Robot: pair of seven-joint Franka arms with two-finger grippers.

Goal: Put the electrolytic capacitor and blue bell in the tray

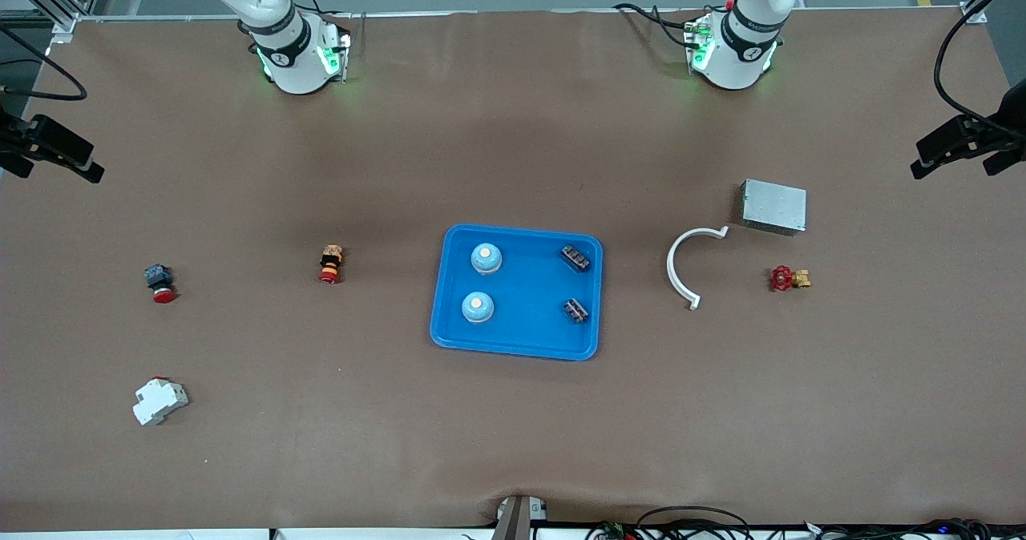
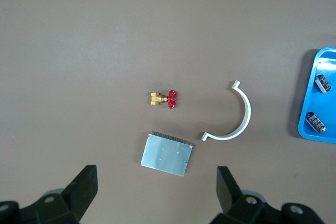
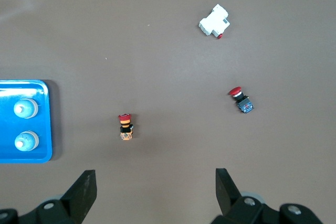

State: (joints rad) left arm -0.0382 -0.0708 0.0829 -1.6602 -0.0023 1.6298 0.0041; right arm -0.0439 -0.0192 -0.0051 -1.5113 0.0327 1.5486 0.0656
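The bright blue tray (image 1: 529,292) lies mid-table. In it stand two blue bells (image 1: 486,258) (image 1: 477,308) on the side toward the right arm. Two dark electrolytic capacitors (image 1: 575,257) (image 1: 575,310) lie on the side toward the left arm. My left gripper (image 2: 156,174) hangs open and empty high over bare table beside the grey box; its view catches the tray (image 2: 310,124) and both capacitors (image 2: 323,83) (image 2: 315,120). My right gripper (image 3: 155,177) hangs open and empty over the right arm's end; its view shows the tray (image 3: 44,119) and the bells (image 3: 25,108) (image 3: 26,141). Both hands appear in the front view.
Toward the left arm's end lie a grey metal box (image 1: 773,206), a white curved clip (image 1: 683,266) and a red-handled brass valve (image 1: 789,278). Toward the right arm's end lie an orange-and-red push-button (image 1: 330,264), a red-capped switch (image 1: 159,282) and a white breaker (image 1: 159,400).
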